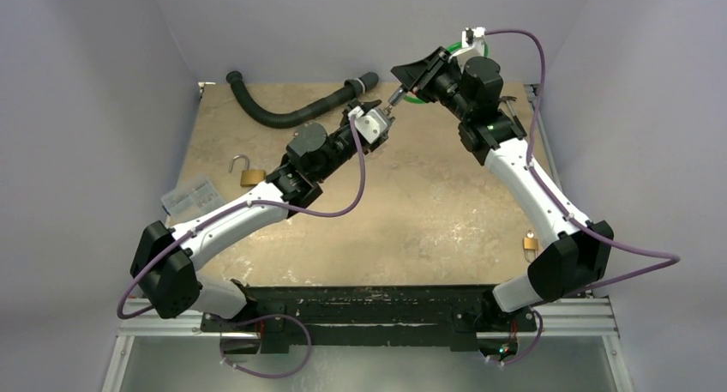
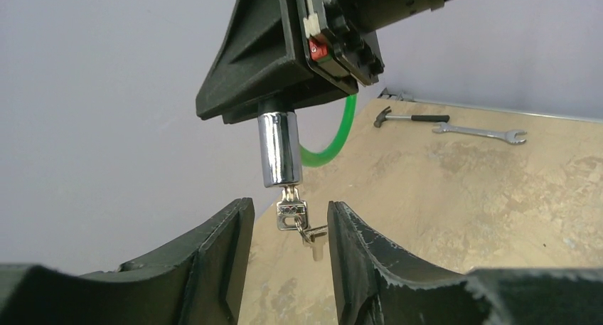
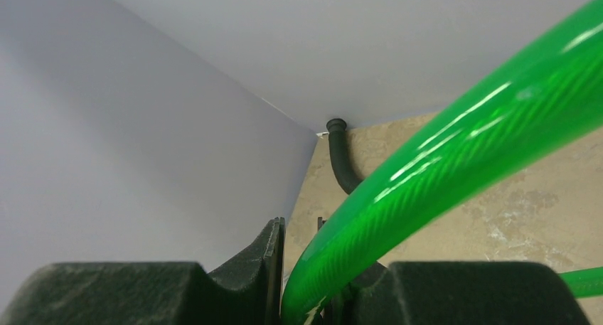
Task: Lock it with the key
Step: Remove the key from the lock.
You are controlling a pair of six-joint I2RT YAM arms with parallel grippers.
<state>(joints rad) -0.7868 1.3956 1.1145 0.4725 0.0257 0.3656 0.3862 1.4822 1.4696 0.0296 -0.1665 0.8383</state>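
Key sits in a raised cable lock, with the left tool [image 2: 288,222] bracketing it and nothing locked yet.

The right tool [image 2: 274,97] is clamped on the green cable lock [image 3: 455,147], held above the far side of the tabletop [image 1: 411,212]. Its chrome barrel [image 2: 279,148] points down with the key [image 2: 292,212] in its end and a second key [image 2: 315,245] on the same ring. The left tool's fingers stand apart, one on each side of the key, not gripping. I'd judge that grasping, turning and the locking itself all remain. An open brass padlock [image 1: 249,174] lies by the left arm; another padlock [image 1: 531,244] is near the right arm, too small to read. Count: two keys, two padlocks, one cable lock, one hammer [image 2: 409,116], one wrench [image 2: 480,131], one black hose [image 1: 291,111].
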